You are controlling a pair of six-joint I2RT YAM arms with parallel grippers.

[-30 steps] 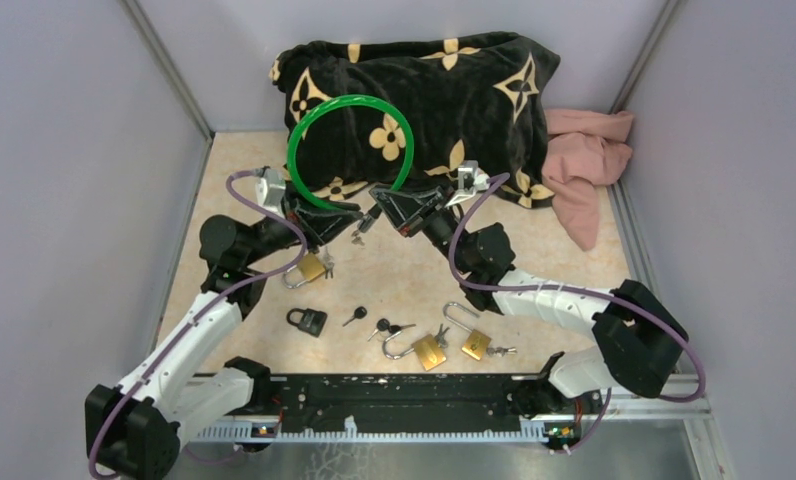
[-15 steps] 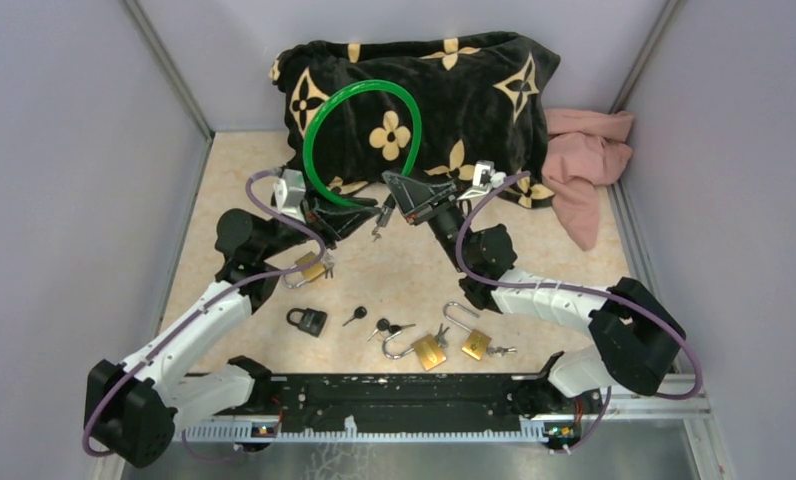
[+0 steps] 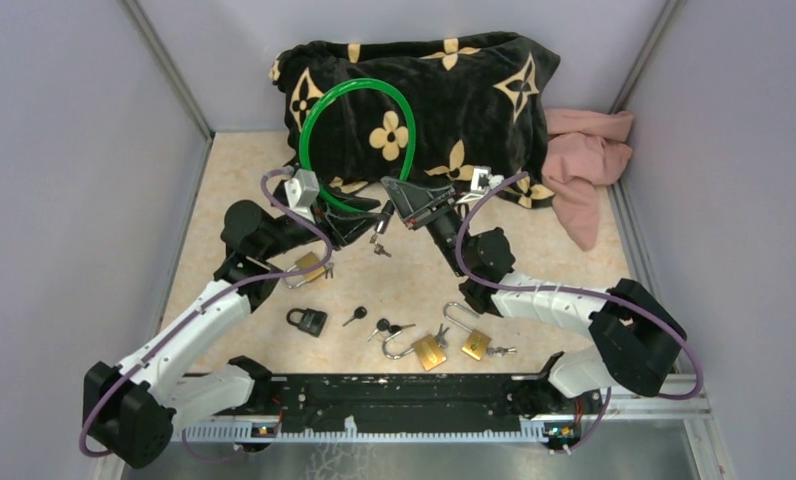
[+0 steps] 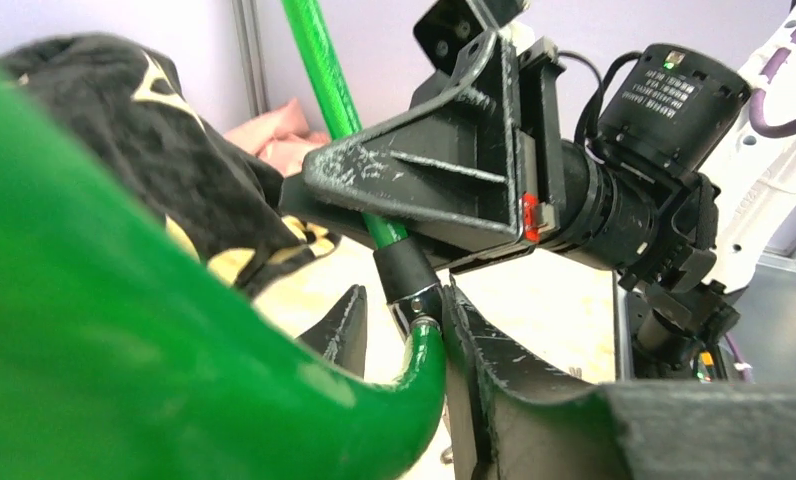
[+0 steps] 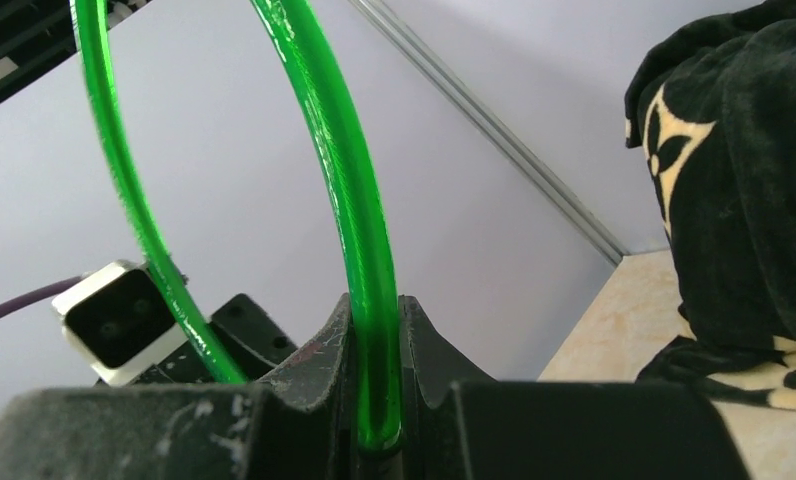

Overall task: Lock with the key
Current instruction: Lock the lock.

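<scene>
A green cable lock (image 3: 360, 84) stands as an upright loop in front of the black blanket. My right gripper (image 3: 394, 207) is shut on the cable just above its black head; in the right wrist view the green cable (image 5: 346, 170) is pinched between the fingers of my right gripper (image 5: 376, 312). My left gripper (image 3: 367, 219) meets it from the left. In the left wrist view my left gripper (image 4: 404, 290) has its jaws apart around the cable's other end (image 4: 426, 360), which leans on one finger with a gap to the other. A small key (image 3: 380, 248) dangles under the head.
On the table lie a brass padlock (image 3: 309, 268), a black padlock (image 3: 307, 320), two open brass padlocks (image 3: 429, 350) (image 3: 474, 343) and loose keys (image 3: 389, 327). The black flowered blanket (image 3: 464, 90) and a pink cloth (image 3: 584, 165) fill the back. Grey walls close both sides.
Both grippers and the green loop have shifted right and slightly back. My left jaws have widened around the cable end. My right grip is unchanged.
</scene>
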